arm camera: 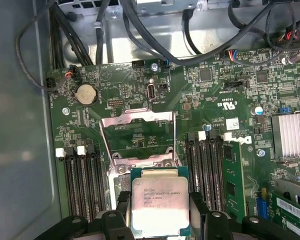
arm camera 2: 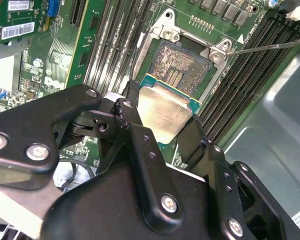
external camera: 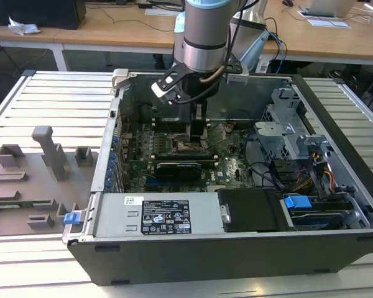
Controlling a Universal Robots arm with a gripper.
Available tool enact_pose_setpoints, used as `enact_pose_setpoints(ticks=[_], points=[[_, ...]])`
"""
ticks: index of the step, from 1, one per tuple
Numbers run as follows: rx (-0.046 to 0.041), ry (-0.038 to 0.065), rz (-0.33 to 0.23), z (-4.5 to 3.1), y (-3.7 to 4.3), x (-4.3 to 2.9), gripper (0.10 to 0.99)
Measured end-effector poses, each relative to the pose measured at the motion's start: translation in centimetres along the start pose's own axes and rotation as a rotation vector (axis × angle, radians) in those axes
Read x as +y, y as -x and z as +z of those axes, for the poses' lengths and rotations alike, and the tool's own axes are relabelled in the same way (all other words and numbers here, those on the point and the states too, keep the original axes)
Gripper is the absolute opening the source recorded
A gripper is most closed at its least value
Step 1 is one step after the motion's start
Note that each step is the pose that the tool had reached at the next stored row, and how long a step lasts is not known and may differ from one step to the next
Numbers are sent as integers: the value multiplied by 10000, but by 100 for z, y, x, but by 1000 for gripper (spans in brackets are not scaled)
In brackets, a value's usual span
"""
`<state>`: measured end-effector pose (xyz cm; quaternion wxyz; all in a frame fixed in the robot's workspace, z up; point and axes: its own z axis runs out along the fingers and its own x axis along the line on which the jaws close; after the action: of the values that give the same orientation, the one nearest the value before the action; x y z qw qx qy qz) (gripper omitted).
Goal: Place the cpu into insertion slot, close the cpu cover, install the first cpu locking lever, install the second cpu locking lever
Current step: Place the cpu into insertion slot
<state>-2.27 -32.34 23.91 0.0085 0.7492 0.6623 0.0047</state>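
Silver-tan square cpu (arm camera: 158, 202) in pinch of black hand (arm camera: 159, 222), near grey pin-grid insertion slot (arm camera 2: 182, 65)

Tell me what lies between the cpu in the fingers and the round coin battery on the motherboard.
In the first wrist view, the open cpu cover lies between the cpu and the coin battery.

Dull silver-tan cpu (arm camera: 156, 205) rimmed in green; black claw (arm camera 2: 162, 119); green motherboard (arm camera: 130, 82) with black memory slots (arm camera: 82, 180); greyish speckled pin-grid in the black-rimmed insertion slot (arm camera 2: 182, 65); silver cpu cover (arm camera: 137, 119).
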Motion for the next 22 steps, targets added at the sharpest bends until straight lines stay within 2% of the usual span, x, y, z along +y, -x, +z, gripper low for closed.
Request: enact_pose_setpoints(ticks=[5, 8, 14, 17, 22], points=[[-3, -1, 17, 54, -9, -3, 545], [2, 1, -189, 79, -56, -14, 545], [9, 3, -475, 170, -59, -133, 545], [16, 4, -866, 214, -61, -144, 545], [16, 4, -877, 297, -59, -174, 545]])
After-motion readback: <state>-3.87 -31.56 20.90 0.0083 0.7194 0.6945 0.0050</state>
